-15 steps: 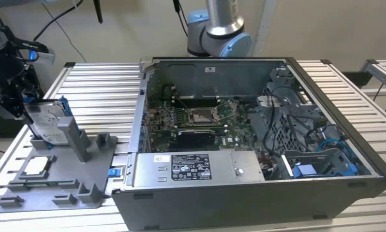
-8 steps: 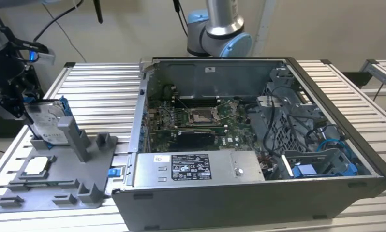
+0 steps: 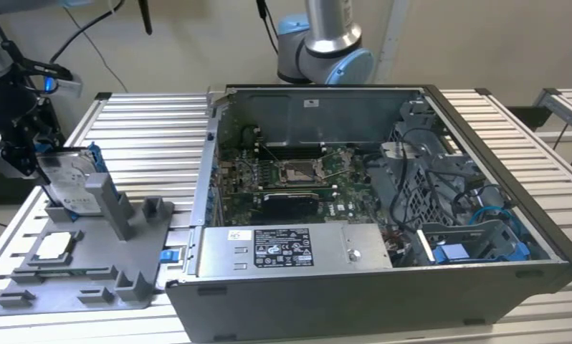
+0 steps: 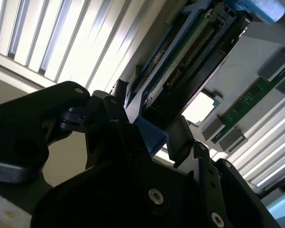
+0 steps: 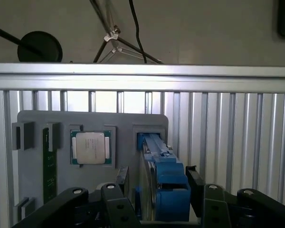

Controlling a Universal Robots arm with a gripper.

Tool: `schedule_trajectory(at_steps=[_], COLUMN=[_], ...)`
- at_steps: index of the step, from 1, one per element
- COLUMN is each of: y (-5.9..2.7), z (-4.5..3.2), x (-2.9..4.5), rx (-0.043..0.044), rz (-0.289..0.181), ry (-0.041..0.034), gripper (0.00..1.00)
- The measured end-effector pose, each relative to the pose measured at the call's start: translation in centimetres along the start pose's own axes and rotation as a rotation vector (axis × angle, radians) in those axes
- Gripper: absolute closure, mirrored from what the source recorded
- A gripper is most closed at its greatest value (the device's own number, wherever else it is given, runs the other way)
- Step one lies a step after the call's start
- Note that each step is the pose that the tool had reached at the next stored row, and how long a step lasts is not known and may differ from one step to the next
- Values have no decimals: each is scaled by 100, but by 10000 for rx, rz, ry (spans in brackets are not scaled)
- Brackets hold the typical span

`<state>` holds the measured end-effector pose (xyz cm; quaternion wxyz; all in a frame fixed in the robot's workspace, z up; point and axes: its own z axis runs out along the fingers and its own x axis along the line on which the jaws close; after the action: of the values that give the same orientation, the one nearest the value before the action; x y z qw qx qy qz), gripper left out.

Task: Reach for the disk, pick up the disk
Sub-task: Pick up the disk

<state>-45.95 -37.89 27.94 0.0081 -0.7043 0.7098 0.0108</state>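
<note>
While the disk [image 3: 68, 179] stands on edge in a slot at the far end of the grey fixture tray [image 3: 85, 287], the gripper [image 3: 28, 154] is set against it from the exterior view's left. Both wrist views show the black fingers [image 5: 123, 178] straddling the disk [image 5: 164, 175], one on each side of its blue bracket rails. The pincer [image 5: 159, 183] is part open: in the first wrist view a narrow dark gap separates one finger from the disk's face, and the other finger lies just beside the blue rail. A firm hold is not evident. In the second wrist view the disk [image 4: 190, 57] runs away from the gripper [image 4: 149, 126], its lower end seated in the tray. A square silver chip [image 5: 90, 147] sits in a recess just beside the disk's slot, a green memory stick [image 5: 49, 166] beyond it. The tray rests on a slatted metal table [image 3: 143, 129] next to an open computer case [image 3: 363, 301]
</note>
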Motion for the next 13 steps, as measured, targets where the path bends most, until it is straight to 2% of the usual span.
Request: schedule_trajectory(at_steps=[13], y=[3], z=[101], x=[2], rx=[-1], rz=[-40], ry=[-17], gripper=[0])
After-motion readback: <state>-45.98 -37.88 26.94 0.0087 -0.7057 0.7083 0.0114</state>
